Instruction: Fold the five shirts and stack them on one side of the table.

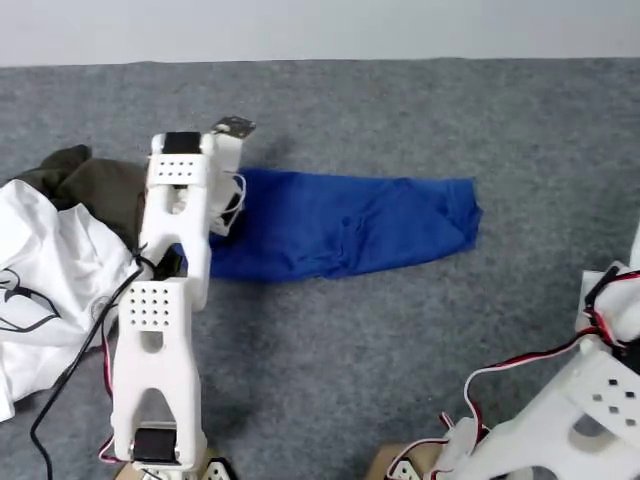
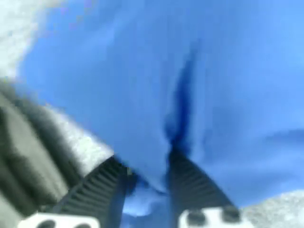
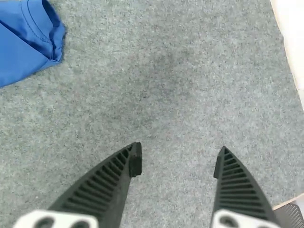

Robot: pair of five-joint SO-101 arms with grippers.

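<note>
A blue shirt (image 1: 350, 228) lies stretched out across the middle of the grey carpeted table (image 1: 400, 110). My left gripper (image 1: 228, 205) is down on the shirt's left end. In the left wrist view its fingers (image 2: 190, 185) are closed on a bunched fold of the blue shirt (image 2: 156, 95), with the left gripper (image 2: 148, 166) pinching that cloth. My right gripper (image 3: 179, 156) stands open above bare carpet, and a corner of the blue shirt (image 3: 26, 42) lies apart from it. The right arm (image 1: 590, 390) sits at the lower right.
A crumpled white shirt (image 1: 50, 280) and a dark olive shirt (image 1: 90, 180) lie heaped at the left edge, close to the left arm. The table's pale edge (image 3: 290, 42) runs beside the right gripper. Bare carpet stretches in front of and behind the blue shirt.
</note>
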